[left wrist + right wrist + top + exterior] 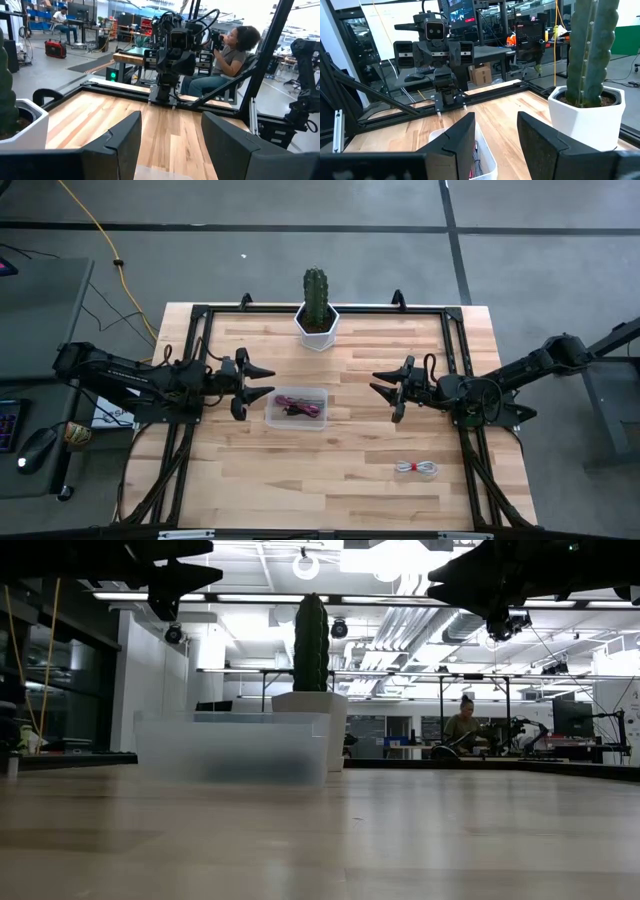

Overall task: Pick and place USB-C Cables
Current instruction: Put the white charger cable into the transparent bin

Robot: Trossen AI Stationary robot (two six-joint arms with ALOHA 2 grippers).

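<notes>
A clear plastic bin [297, 420] stands at the table's middle with a magenta cable bundle [293, 405] lying in it. A whitish coiled cable [417, 469] lies flat on the wood toward the near right. My left gripper [268, 382] hovers open just left of the bin, above the table, pointing level toward the right; nothing is between its fingers [125, 142]. My right gripper [376, 382] hovers open to the right of the bin, pointing level toward the left, also with nothing between its fingers [462, 137]. The bin's rim [487, 157] shows below it.
A cactus in a white pot [318, 315] stands at the far middle of the table, behind the bin. A black frame rail [330, 310] runs around the tabletop. A yellow cord [100, 230] hangs down beyond the table's left side. A seated person [230, 55] shows behind the right arm.
</notes>
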